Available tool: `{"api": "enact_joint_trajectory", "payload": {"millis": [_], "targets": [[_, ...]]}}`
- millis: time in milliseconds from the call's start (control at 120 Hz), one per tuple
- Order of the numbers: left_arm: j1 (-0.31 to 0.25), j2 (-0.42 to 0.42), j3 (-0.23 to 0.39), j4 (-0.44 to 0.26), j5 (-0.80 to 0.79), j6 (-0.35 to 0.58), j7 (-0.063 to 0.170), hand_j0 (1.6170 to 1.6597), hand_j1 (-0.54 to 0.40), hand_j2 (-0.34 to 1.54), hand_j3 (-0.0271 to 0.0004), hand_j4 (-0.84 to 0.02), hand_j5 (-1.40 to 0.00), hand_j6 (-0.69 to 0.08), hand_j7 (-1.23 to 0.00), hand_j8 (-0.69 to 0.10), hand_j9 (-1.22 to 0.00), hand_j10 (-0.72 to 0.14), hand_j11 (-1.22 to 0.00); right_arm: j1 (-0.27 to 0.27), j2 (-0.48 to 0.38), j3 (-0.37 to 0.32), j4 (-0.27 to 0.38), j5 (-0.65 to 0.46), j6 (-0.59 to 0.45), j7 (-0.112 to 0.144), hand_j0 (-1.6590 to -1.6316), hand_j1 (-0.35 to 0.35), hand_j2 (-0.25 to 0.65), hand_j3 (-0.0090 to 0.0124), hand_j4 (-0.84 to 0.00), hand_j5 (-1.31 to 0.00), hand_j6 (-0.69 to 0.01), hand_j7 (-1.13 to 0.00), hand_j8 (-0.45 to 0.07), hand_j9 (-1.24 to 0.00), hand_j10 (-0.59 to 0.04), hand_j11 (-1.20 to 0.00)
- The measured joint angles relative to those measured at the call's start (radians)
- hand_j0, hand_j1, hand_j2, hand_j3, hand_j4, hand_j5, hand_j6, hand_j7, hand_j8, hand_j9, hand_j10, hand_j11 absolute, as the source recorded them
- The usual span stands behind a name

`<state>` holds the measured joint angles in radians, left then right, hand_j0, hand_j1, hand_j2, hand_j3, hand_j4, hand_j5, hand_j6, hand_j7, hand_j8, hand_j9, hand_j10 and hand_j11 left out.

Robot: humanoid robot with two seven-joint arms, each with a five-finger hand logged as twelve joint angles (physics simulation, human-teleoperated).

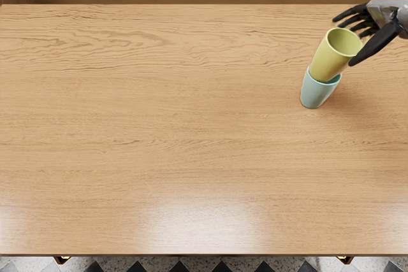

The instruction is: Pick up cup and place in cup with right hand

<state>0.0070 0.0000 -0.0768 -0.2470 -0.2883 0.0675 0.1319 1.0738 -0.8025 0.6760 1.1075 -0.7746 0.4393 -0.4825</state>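
A yellow cup (329, 57) stands with its lower end inside the mouth of a light blue cup (315, 92), on the right part of the table. Its open rim faces up. My right hand (346, 41) comes in from the right edge at the height of the yellow cup's rim. The fingers are extended behind the rim and the thumb reaches past its right side, spread apart from them. Whether the thumb touches the cup cannot be told. The hand looks open.
The wooden table (191, 125) fills most of the view, its front edge near the bottom and its back edge near the top. A brown surface lies beyond the back edge.
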Motion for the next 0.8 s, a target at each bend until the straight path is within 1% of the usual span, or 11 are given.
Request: {"api": "enact_joint_trajectory", "payload": {"millis": [108, 183, 258, 325, 392, 483, 575, 667, 800], "targets": [[0.001, 0.0, 0.0, 0.0, 0.0, 0.0, 0.0, 1.6581, 0.349, 0.0, -0.0001, 0.0, 0.0, 0.0, 0.0, 0.0, 0.0, 0.0, 0.0, 0.0, 0.001, 0.0, 0.001, 0.0, -0.004, 0.001, -1.6578, -0.124, -0.021, 0.0, -0.19, -0.25, -0.175, -0.25, -0.179, -0.25, -0.191, -0.25], [0.0, 0.0, 0.0, 0.0, 0.0, 0.0, 0.0, 1.6581, 0.349, 0.0, -0.0001, 0.0, 0.0, 0.0, 0.0, 0.0, 0.0, 0.0, 0.0, 0.0, 0.001, 0.0, 0.007, 0.0, -0.005, 0.001, -1.6579, -0.166, -0.019, 0.0, -0.156, -0.2, -0.145, -0.2, -0.148, -0.21, -0.156, -0.21], [0.001, 0.0, 0.0, 0.0, 0.0, 0.0, 0.0, 1.6581, 0.349, 0.0, -0.0001, 0.0, 0.0, 0.0, 0.0, 0.0, 0.0, 0.0, 0.0, 0.0, 0.001, 0.001, 0.031, 0.0, -0.008, 0.0, -1.6579, -0.2, -0.016, 0.0, -0.128, -0.17, -0.122, -0.17, -0.123, -0.17, -0.128, -0.17], [0.0, 0.0, 0.0, 0.0, 0.0, 0.0, 0.0, 1.6581, 0.349, 0.0, -0.0001, 0.0, 0.0, 0.0, 0.0, 0.0, 0.0, 0.0, 0.0, 0.0, -0.004, 0.004, 0.07, 0.002, -0.009, -0.001, -1.658, -0.23, -0.013, 0.0, -0.104, -0.13, -0.099, -0.13, -0.1, -0.13, -0.103, -0.13], [0.0, 0.0, 0.0, 0.0, 0.0, 0.0, 0.0, 1.6581, 0.349, 0.0, -0.0001, 0.0, 0.0, 0.0, 0.0, 0.0, 0.0, 0.0, 0.0, 0.0, -0.029, 0.005, 0.139, 0.034, -0.007, -0.003, -1.658, -0.253, -0.011, 0.0, -0.084, -0.11, -0.082, -0.11, -0.082, -0.11, -0.084, -0.11], [0.001, 0.0, 0.0, 0.0, 0.0, 0.0, 0.0, 1.6581, 0.349, 0.0, -0.0001, 0.0, 0.0, 0.0, 0.0, 0.0, 0.0, 0.0, 0.0, 0.002, -0.069, 0.016, 0.244, 0.104, 0.005, -0.038, -1.658, -0.277, -0.008, 0.0, -0.065, -0.08, -0.063, -0.08, -0.063, -0.08, -0.064, -0.08], [-0.002, 0.0, 0.0, 0.0, 0.0, 0.0, 0.0, 1.6581, 0.349, 0.0, -0.0001, 0.0, 0.0, 0.0, 0.0, 0.0, 0.0, 0.0, 0.0, 0.003, -0.082, 0.024, 0.322, 0.171, 0.031, -0.056, -1.658, -0.293, -0.007, 0.0, -0.051, -0.06, -0.051, -0.06, -0.05, -0.06, -0.051, -0.06], [-0.001, 0.0, -0.001, 0.0, -0.001, 0.0, 0.0, 1.6581, 0.349, 0.0, -0.0001, 0.0, 0.0, 0.0, 0.0, 0.0, 0.0, 0.0, 0.0, 0.004, -0.073, 0.027, 0.365, 0.208, 0.05, -0.063, -1.658, -0.303, -0.006, 0.0, -0.043, -0.05, -0.043, -0.05, -0.042, -0.05, -0.042, -0.05], [0.001, 0.0, -0.003, -0.001, -0.002, 0.0, 0.0, 1.6581, 0.349, 0.0, 0.0, 0.0, 0.0, 0.0, 0.0, 0.0, 0.0, 0.0, 0.0, 0.004, -0.039, 0.029, 0.393, 0.227, 0.063, -0.067, -1.6581, -0.311, -0.005, 0.0, -0.035, -0.04, -0.036, -0.04, -0.035, -0.04, -0.034, -0.04]]}}
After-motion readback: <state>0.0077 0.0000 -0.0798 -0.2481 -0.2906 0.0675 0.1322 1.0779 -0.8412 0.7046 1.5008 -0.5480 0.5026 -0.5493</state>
